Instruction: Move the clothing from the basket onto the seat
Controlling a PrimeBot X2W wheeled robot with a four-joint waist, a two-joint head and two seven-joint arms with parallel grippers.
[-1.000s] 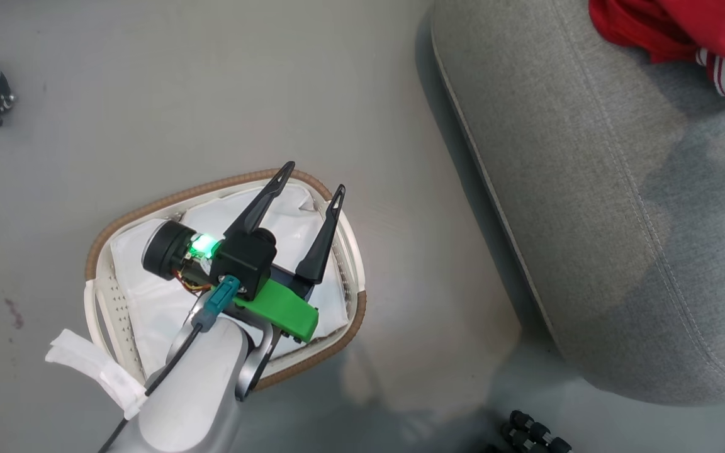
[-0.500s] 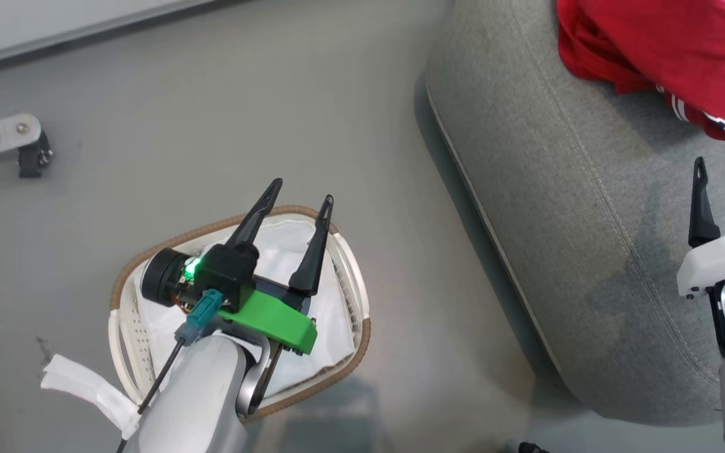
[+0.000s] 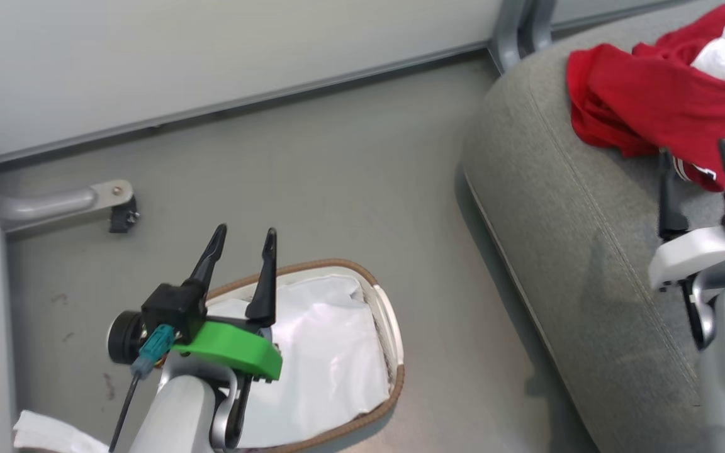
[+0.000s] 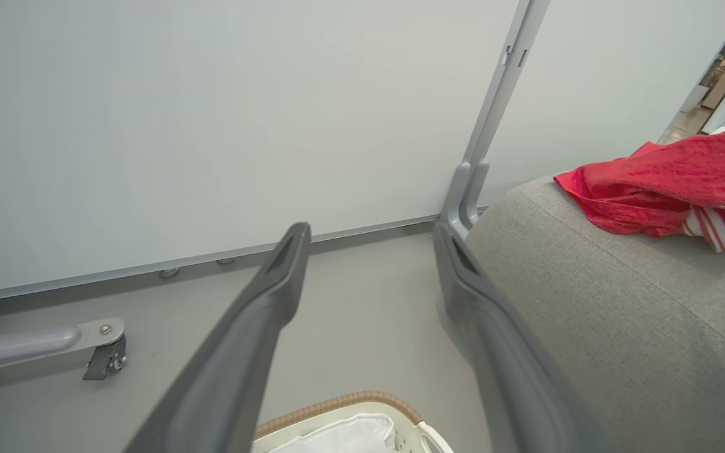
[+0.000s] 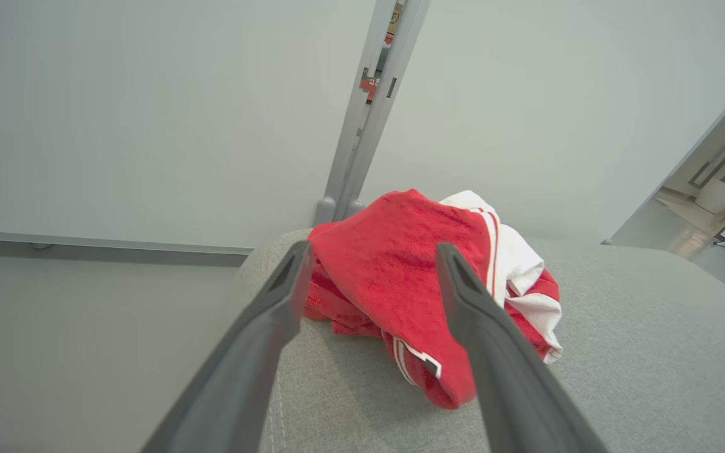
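Both spread wide and empty: left gripper [image 3: 244, 231] above the basket [image 3: 312, 266], right gripper [image 3: 694, 151] over the seat [image 3: 564, 214], near the heap. Piled on the seat, the clothing [image 3: 639, 100]; in the basket, only a white liner [image 3: 331, 352] visible. Looks unfinished, the red heap remaining to fetch.

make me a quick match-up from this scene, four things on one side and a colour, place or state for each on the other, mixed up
Things:
1. clothing
2. basket
3. seat
4. left hand

Descriptions:
A. open, holding nothing
B. light grey, upholstered, stitched seams
C. red with white stripes, heaped up
D. on the floor, white liner inside

Pairs: 1-C, 2-D, 3-B, 4-A
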